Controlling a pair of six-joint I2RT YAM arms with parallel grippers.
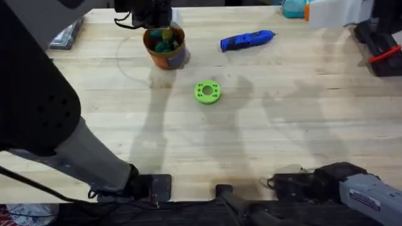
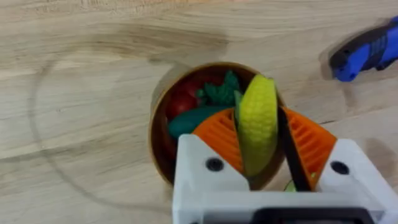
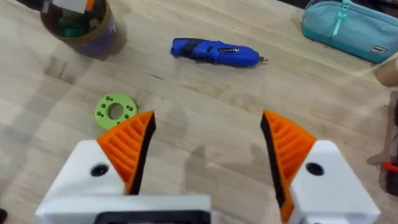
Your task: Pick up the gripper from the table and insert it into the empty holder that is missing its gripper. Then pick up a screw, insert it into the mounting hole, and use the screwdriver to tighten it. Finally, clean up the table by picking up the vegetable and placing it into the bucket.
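Note:
My left gripper (image 2: 261, 134) hangs over the orange bucket (image 2: 158, 118), opening around the yellow-and-green vegetable (image 2: 257, 121), which stands upright between the orange pads just above the rim. Dark green and red toy pieces lie inside the bucket. In the overhead view the bucket (image 1: 164, 47) stands near the table's far edge, just left of centre, under the left gripper (image 1: 154, 19). The blue screwdriver (image 1: 247, 40) lies to its right. My right gripper (image 3: 208, 124) is open and holds nothing, high over the table. The loose gripper, holder and screw are out of view.
A bright green ring with holes (image 1: 207, 91) lies mid-table, in front of the bucket and screwdriver. A teal pouch (image 3: 348, 28) sits at the far edge. A black and red tool (image 1: 383, 53) is at the far right. The left arm (image 1: 38, 107) looms large at the left.

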